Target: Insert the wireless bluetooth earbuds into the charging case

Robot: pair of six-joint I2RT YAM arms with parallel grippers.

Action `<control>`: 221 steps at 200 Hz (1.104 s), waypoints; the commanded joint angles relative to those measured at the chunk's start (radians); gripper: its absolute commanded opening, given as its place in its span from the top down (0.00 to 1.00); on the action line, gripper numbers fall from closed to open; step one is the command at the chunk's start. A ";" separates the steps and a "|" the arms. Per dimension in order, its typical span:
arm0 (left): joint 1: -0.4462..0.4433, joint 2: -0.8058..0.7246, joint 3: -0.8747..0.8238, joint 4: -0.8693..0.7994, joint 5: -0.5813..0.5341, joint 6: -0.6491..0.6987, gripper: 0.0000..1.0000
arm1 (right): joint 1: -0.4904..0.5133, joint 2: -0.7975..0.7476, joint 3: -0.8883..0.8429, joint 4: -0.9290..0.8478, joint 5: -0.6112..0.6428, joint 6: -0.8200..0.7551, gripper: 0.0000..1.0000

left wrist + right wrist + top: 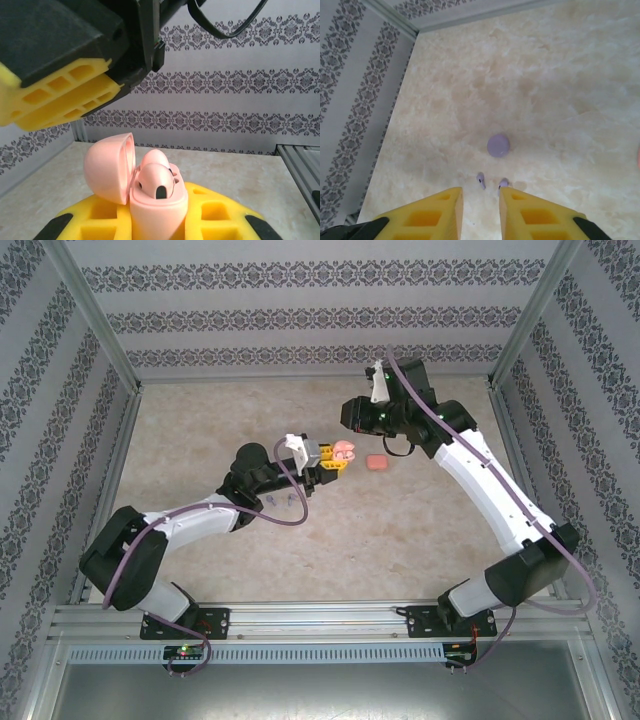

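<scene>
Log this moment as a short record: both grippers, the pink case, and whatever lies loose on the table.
left gripper: shut on the pink case
pink case: lid open, pink earbud seated inside
right gripper: open, nothing between its fingers
purple case: on the table
purple earbuds: two, loose, beside the purple case
orange case: on the table

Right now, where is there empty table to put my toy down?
Bare table lies between the left wall and the left arm, and in front between both arms. It is crowded in the middle: the left tool holds the pink case there, next to a coral case.
</scene>
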 commanded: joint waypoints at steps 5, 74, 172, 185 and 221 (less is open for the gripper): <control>-0.018 0.022 0.043 0.004 0.020 0.018 1.00 | 0.005 0.012 0.013 -0.047 -0.056 -0.005 0.76; -0.022 0.054 0.063 0.025 -0.036 0.031 1.00 | 0.047 -0.112 -0.172 -0.105 -0.089 -0.013 0.83; -0.022 0.139 0.098 -0.080 -0.196 -0.128 1.00 | -0.117 -0.465 -0.488 0.027 0.113 0.158 0.72; -0.022 0.165 0.139 -0.171 -0.231 -0.178 1.00 | -0.121 -0.477 -0.527 0.033 0.149 0.157 0.67; -0.021 0.297 0.309 -0.428 -0.261 -0.363 1.00 | -0.130 -0.481 -0.618 0.062 0.198 0.152 0.51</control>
